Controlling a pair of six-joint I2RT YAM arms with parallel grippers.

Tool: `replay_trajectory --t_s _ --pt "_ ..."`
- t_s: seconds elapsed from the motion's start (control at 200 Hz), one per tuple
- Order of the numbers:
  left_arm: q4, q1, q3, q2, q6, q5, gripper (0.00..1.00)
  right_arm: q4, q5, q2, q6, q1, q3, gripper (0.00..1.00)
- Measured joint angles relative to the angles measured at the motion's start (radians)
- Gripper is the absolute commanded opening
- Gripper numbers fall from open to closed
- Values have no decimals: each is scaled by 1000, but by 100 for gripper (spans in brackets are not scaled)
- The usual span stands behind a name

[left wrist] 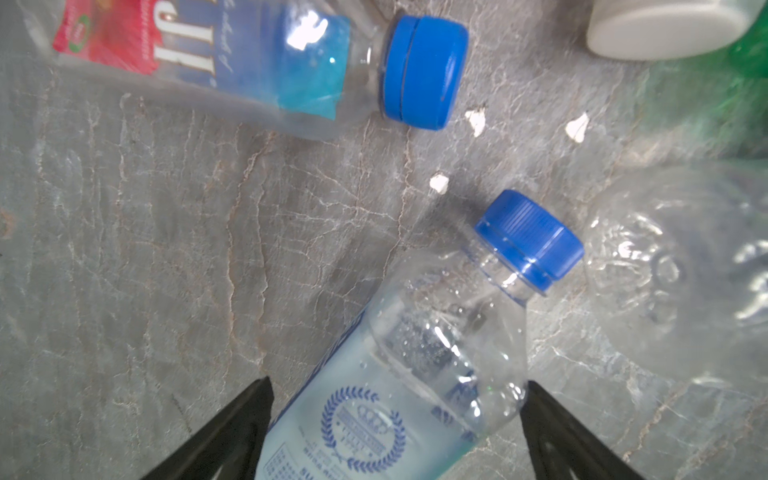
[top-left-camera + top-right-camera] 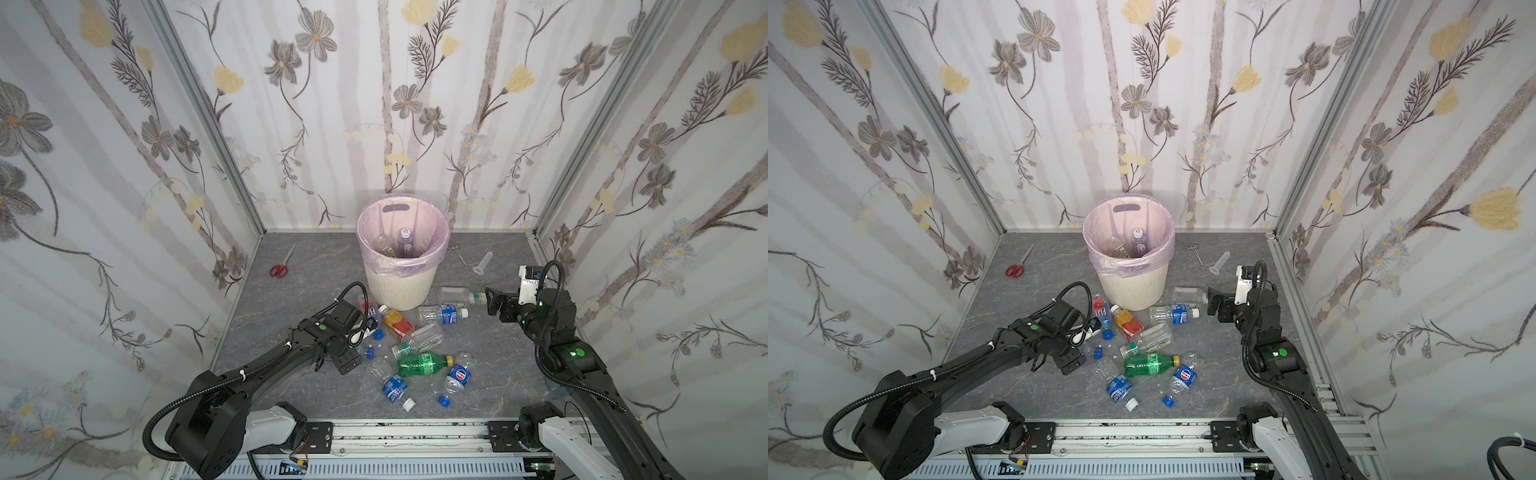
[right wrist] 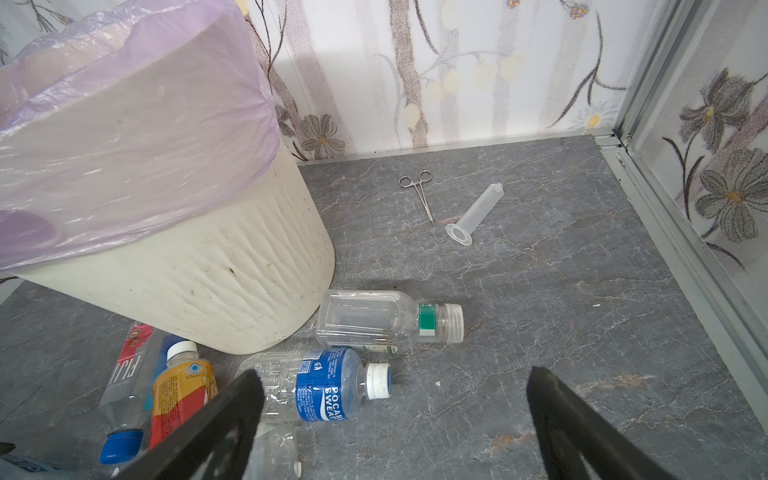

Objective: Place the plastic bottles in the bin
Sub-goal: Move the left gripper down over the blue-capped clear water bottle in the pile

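The left tool (image 1: 395, 384) shows in the left wrist view only as two black finger wedges, cut off at the frame edge. It stands spread, one finger on each side of a clear blue-capped bottle (image 1: 415, 374) that lies on the counter (image 1: 145, 249) with its lower half cropped. Whether the fingers press its sides is hard to tell. A blurred crumpled bottle (image 1: 665, 270) sits just beside its cap, and the Fiji bottle (image 1: 232, 62) lies near, partly out of frame. In both top views the arm hides this tool. The right tool (image 3: 395, 376) is spread wide, hovering near the blue-label bottle (image 3: 320, 384) and a capped square bottle (image 3: 374, 320).

The bin (image 2: 399, 286) stands at the back middle with two bottles (image 2: 405, 243) inside. The other plastic bottles lie scattered in front of it, among them a green bottle (image 2: 419, 363) and an orange bottle (image 2: 397, 322). Open counter lies on both sides of the pile. Scissors (image 2: 281, 264) lie well apart at the back left. Forceps (image 3: 419, 195) and a clear tube (image 3: 473, 214) lie behind the bin on the right.

The counter is grey and veined like stone. The bin is ribbed cream plastic under a thin crinkled pink liner (image 2: 376, 266).
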Motion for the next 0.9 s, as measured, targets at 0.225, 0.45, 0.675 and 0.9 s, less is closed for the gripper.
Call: replay_trajectory --t_s 0.225,0.45,0.675,0.9 --pt "31 0 -22 19 -5 5 75 0 0 -7 0 0 0 99" --pt "48 0 -23 100 -56 16 74 0 0 -14 0 0 -1 99" --pt "55 -1 -34 58 -69 6 57 0 0 -18 0 0 -1 99" --pt "56 -1 -56 -30 -75 3 48 0 0 -17 0 0 -1 99"
